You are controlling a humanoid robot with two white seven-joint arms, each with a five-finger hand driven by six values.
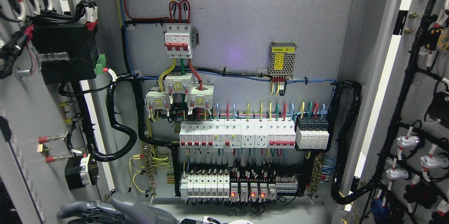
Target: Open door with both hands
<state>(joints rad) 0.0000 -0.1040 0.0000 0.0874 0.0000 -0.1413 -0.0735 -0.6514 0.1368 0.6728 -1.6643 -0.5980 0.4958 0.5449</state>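
The cabinet's two doors stand swung wide. The left door point(31, 118) fills the picture's left edge, its inner face carrying a black box and wiring. The right door point(421, 111) fills the right edge, with black cable looms and white connectors on it. Between them the grey back panel point(245, 24) shows in full. My left hand point(82, 211) lies low at the bottom edge, just in front of the left door's lower end. Its grey fingers point(72, 212) stretch out leftward and hold nothing. I cannot tell whether it touches the door. My right hand is out of view.
On the panel sit a red-and-white main breaker point(179, 39), a meshed power supply point(282, 59), a row of breakers point(238, 136) and terminal blocks with red lights point(245, 189). Thick black conduits point(121, 122) loop from the panel to each door.
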